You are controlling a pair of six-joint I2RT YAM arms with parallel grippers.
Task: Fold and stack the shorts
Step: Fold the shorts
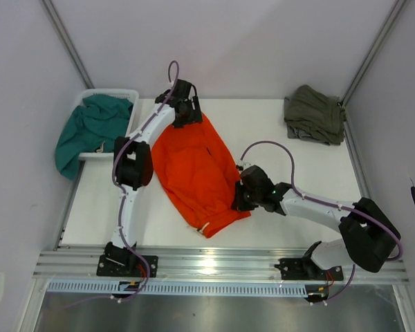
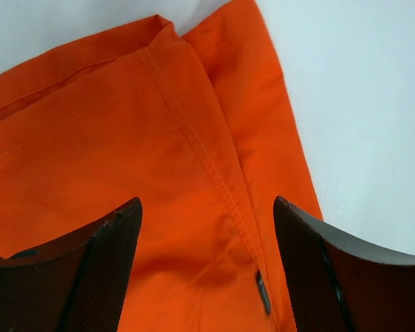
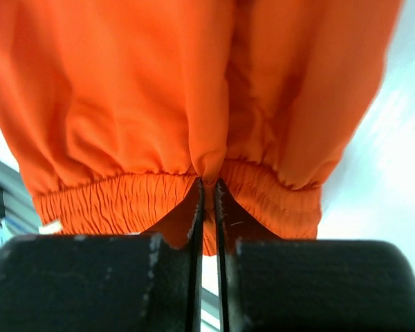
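Orange shorts (image 1: 197, 169) lying spread flat on bench (image 1: 283, 152), running diagonally, waistband (image 3: 159, 200) end nearer arm bases, leg hems toward far edge. Right claw (image 3: 207, 183) pinching gathered waistband, fingers nearly together, fold of fabric caught between them. Left claw (image 2: 207, 204) hanging over leg-hem end, fingers standing well apart, orange cloth below; small dark tag (image 2: 262, 292) showing beside seam. Teal garment (image 1: 90, 131) draping over white basket (image 1: 111, 93) at far left. Olive-green garment (image 1: 315, 114) sitting folded at far right corner.

Three garments (image 1: 197, 169) (image 1: 90, 131) (image 1: 313, 114), one basket (image 1: 111, 93)
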